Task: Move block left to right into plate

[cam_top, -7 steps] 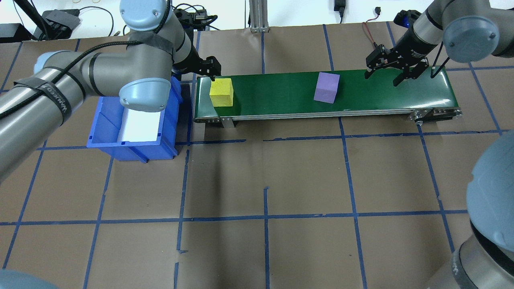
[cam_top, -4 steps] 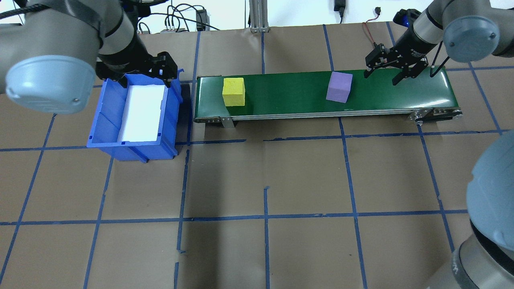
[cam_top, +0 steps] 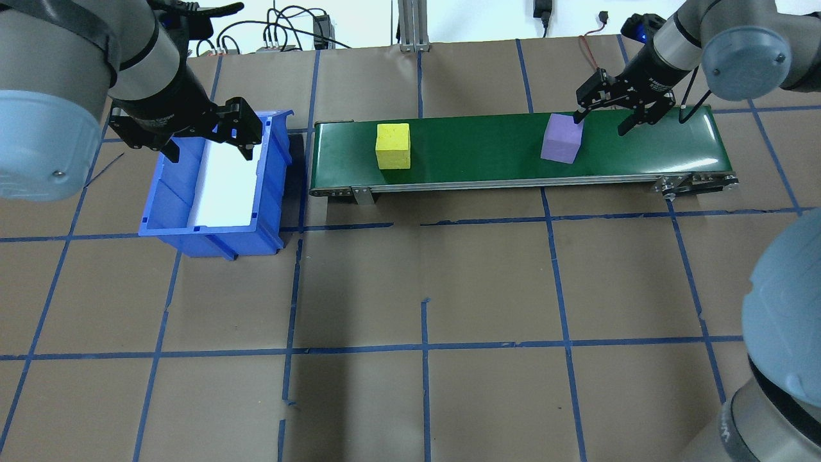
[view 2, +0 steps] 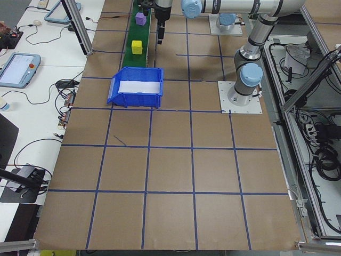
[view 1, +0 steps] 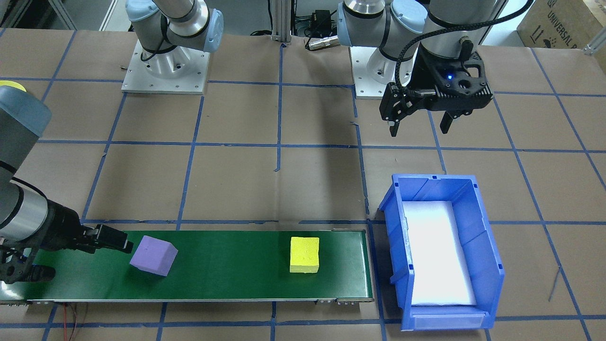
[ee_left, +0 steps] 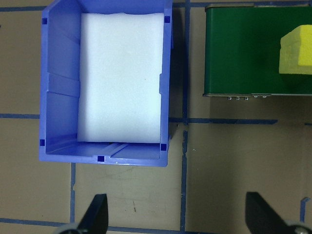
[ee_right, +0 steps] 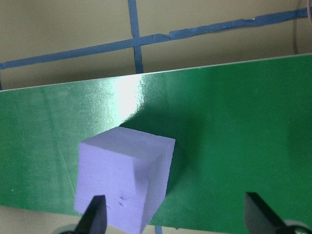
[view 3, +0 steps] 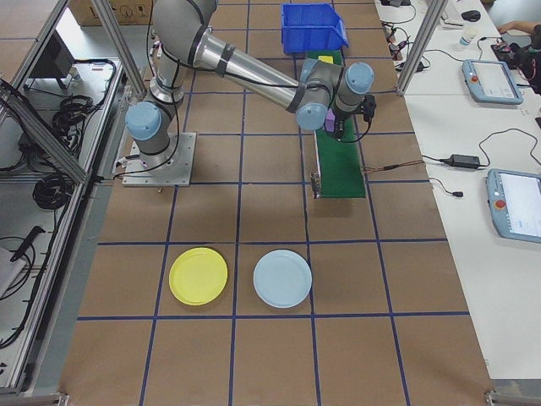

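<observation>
purple block (cam_top: pixel 562 139) close to right tool (cam_top: pixel 603 115) finger, yellow block (cam_top: pixel 392 145) well apart, unobstructed above

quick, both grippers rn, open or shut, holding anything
Left gripper: open, empty, above the blue bin.
Right gripper: open, empty, beside the purple block.

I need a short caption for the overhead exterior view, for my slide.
Purple block and yellow block on the green belt; right claw open beside the purple one, left claw open over the blue bin.
</observation>
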`<action>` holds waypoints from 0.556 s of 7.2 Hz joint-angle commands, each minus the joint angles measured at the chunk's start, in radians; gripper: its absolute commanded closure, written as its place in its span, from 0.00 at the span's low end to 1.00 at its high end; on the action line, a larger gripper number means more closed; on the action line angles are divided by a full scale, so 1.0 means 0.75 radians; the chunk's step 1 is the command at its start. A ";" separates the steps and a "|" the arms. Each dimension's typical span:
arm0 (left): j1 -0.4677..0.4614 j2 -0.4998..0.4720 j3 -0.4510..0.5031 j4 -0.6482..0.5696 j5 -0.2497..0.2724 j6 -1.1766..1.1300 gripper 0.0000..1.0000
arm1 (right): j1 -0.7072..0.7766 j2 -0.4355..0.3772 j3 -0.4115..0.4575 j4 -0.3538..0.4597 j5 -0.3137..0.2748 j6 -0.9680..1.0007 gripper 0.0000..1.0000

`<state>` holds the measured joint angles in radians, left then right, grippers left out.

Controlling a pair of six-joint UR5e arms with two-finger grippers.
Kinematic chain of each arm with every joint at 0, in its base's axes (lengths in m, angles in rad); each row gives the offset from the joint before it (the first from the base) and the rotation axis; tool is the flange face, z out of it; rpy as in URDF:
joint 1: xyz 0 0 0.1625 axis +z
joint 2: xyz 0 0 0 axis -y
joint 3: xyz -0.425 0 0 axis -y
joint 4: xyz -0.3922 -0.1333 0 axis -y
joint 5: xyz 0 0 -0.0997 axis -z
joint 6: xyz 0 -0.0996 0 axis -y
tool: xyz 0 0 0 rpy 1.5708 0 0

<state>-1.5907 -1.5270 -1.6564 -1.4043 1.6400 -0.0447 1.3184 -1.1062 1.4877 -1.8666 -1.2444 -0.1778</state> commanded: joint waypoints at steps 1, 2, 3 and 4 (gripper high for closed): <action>0.004 0.001 -0.006 -0.001 -0.064 0.000 0.00 | 0.001 0.000 0.008 0.000 0.002 0.000 0.01; 0.004 0.001 -0.004 -0.001 -0.062 0.000 0.00 | 0.001 0.002 0.011 0.000 0.000 0.000 0.01; 0.002 0.001 -0.004 -0.001 -0.062 -0.002 0.00 | 0.001 0.006 0.011 0.000 0.000 0.000 0.01; 0.000 0.005 -0.002 -0.003 -0.060 -0.002 0.00 | 0.001 0.012 0.011 0.000 0.002 0.002 0.01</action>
<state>-1.5891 -1.5254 -1.6596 -1.4055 1.5949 -0.0455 1.3192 -1.1016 1.4951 -1.8669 -1.2436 -0.1776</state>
